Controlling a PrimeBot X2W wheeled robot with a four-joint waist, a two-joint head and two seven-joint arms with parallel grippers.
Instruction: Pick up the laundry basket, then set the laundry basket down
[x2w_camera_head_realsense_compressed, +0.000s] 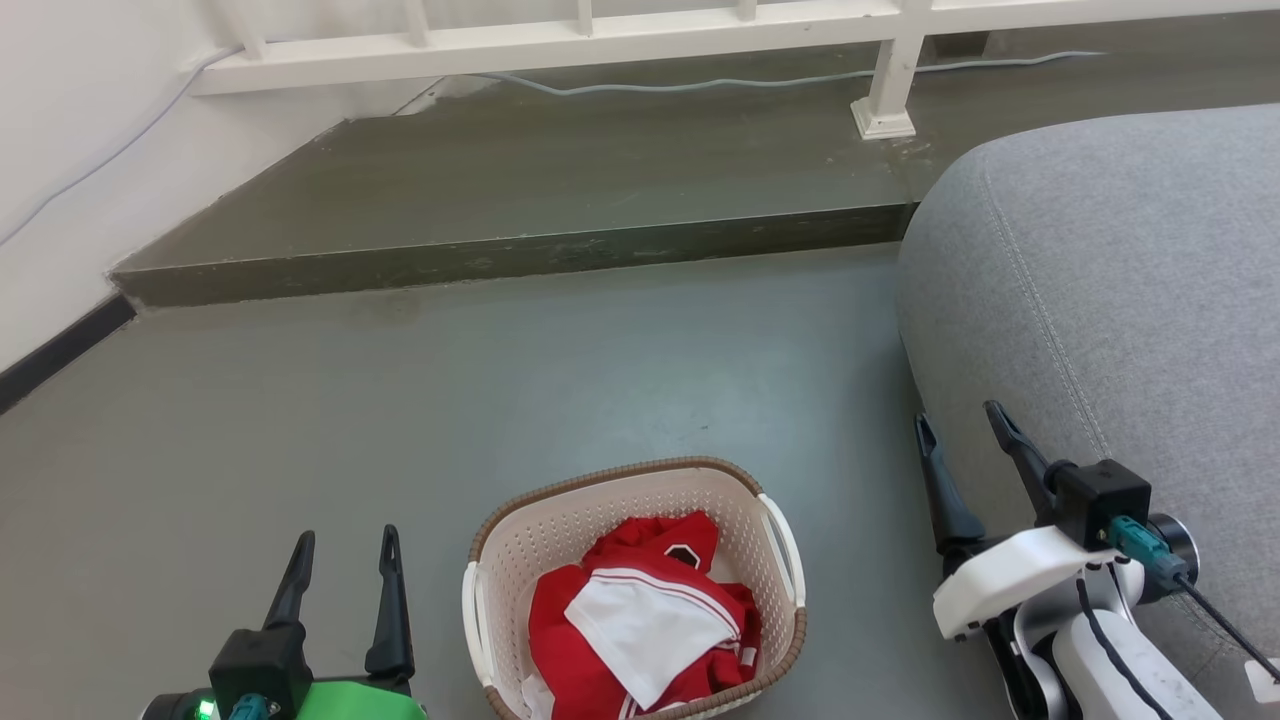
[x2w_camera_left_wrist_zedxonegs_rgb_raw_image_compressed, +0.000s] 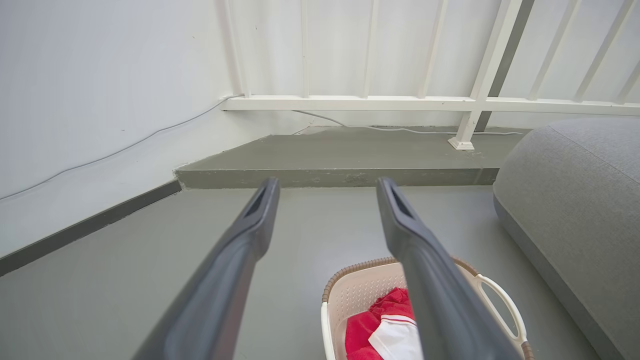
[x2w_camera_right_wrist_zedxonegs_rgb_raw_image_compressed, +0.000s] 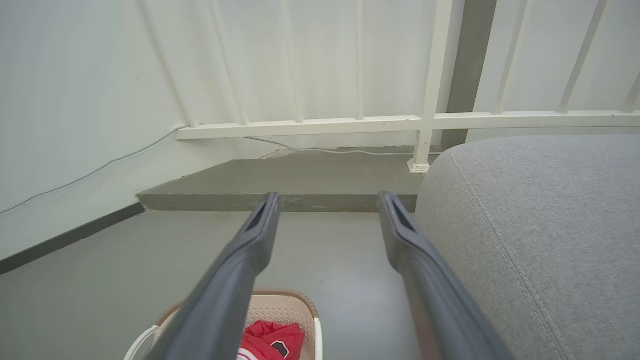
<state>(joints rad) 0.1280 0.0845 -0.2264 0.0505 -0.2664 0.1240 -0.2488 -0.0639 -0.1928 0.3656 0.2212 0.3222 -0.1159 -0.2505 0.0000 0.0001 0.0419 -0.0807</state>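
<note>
Nearest: left gripper (x2w_camera_head_realsense_compressed: 347, 538) and right gripper (x2w_camera_head_realsense_compressed: 956, 415), fingers apart, empty, flanking laundry basket (x2w_camera_head_realsense_compressed: 560, 530) on floor (x2w_camera_head_realsense_compressed: 600, 350). Step in hand, by judgement: approach before pickup. Next: lower both to white handles (x2w_camera_head_realsense_compressed: 785, 545); keep clear of grey cushion (x2w_camera_head_realsense_compressed: 1120, 300) beyond.

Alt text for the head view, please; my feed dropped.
A cream laundry basket holding red and white clothes sits on the grey floor, between the open left claw and open right claw, neither touching it. A grey cushion lies to the right, a raised step beyond.
</note>
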